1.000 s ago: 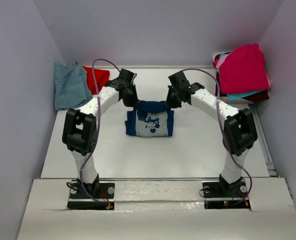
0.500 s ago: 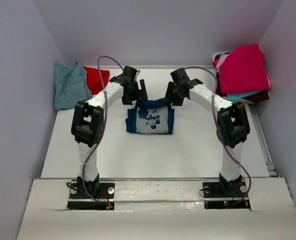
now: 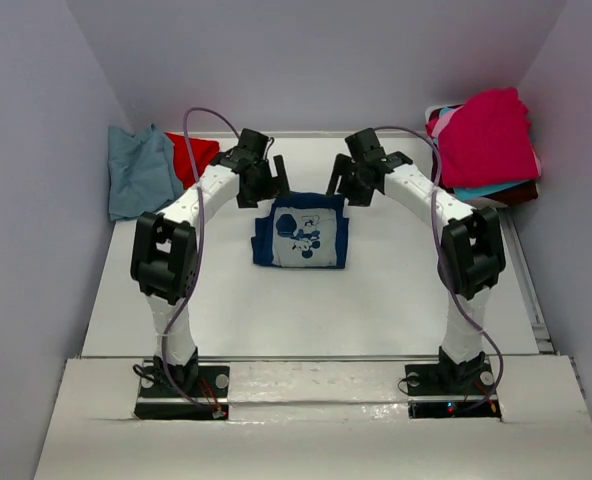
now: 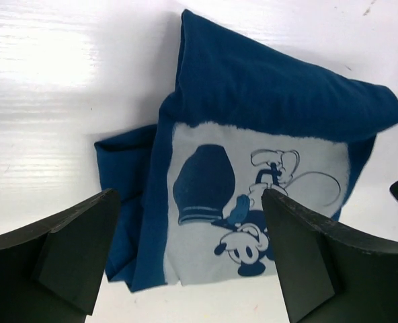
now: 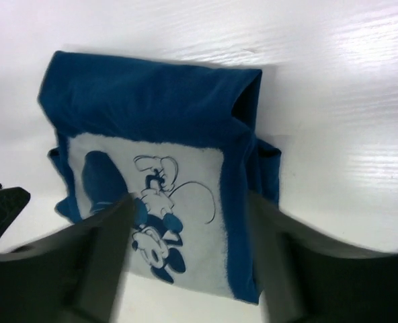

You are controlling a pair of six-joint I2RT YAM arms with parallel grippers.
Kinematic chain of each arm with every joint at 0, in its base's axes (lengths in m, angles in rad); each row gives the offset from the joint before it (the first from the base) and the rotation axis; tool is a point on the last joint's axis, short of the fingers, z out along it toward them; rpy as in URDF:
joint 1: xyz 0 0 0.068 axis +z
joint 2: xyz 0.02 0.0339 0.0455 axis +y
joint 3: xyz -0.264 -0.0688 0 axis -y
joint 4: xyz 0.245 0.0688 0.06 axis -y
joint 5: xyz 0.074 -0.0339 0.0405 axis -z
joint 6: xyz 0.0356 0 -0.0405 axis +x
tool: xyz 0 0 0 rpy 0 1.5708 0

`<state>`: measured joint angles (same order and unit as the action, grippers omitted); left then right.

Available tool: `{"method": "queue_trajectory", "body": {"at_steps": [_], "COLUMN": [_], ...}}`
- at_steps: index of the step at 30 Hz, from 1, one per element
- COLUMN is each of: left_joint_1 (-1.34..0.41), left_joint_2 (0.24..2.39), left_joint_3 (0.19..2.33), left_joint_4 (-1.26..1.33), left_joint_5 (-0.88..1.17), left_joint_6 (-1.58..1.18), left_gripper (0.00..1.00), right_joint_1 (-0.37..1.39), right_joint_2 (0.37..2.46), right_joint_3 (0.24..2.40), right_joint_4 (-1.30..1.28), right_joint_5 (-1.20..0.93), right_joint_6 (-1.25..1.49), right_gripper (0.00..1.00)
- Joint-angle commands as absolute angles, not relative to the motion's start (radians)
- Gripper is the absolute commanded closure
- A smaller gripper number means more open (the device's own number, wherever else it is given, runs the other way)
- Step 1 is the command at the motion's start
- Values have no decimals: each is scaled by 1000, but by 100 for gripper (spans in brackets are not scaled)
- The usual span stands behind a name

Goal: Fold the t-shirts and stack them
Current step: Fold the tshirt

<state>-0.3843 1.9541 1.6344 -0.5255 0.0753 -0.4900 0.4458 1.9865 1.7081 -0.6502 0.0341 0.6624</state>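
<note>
A navy t-shirt (image 3: pixel 301 233) with a white cartoon-mouse print lies folded into a small square at mid-table, print side up. My left gripper (image 3: pixel 273 189) hovers just above its far left corner, open and empty. My right gripper (image 3: pixel 338 187) hovers above the far right corner, also open and empty. In the left wrist view the navy t-shirt (image 4: pixel 253 168) lies below the spread left gripper (image 4: pixel 189 252), untouched. The right wrist view shows the same navy t-shirt (image 5: pixel 158 155) under the blurred right gripper (image 5: pixel 192 259).
A dusty blue-grey tee (image 3: pixel 141 172) and a red tee (image 3: pixel 193 155) lie at the far left. At the far right is a heap with a magenta tee (image 3: pixel 488 135) on top, turquoise (image 3: pixel 481 189) and maroon (image 3: pixel 521 193) edges beneath. Grey walls enclose the white table (image 3: pixel 276 310).
Both grippers were shut on the navy shirt's far edge and have opened, letting it go. They have moved forward slightly. The shirt's far edge still stands up in a loose fold.
</note>
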Motion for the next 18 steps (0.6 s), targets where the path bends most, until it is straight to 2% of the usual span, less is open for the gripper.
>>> {"method": "queue_trajectory", "body": {"at_steps": [1,2,5,14,18], "left_joint_1": [-380,-393,-402,-413,-413], "left_joint_2": [1810,1807,1827,2048,2138], "left_joint_3": [1586,1577,1585,1724,1849], "left_joint_4": [-572,-575,-580,-621,-652], "left_joint_5": [77,80,89,138,143], "left_joint_6": [-477,-476,-469,-456,-446], "left_gripper": [1,1,1,1,1], "right_joint_1": [448,448,448,448,448], "right_joint_2": [1904,1908,1942,2078,2130], "right_joint_3": [1691,1677,1658,1700,1758], "right_joint_4": [-660,-658,-637,-635,-658], "right_joint_5": [-81,-104,-184,-249,-235], "right_joint_6": [692,695,709,709,696], "right_gripper": [47,66,91,93,93]}}
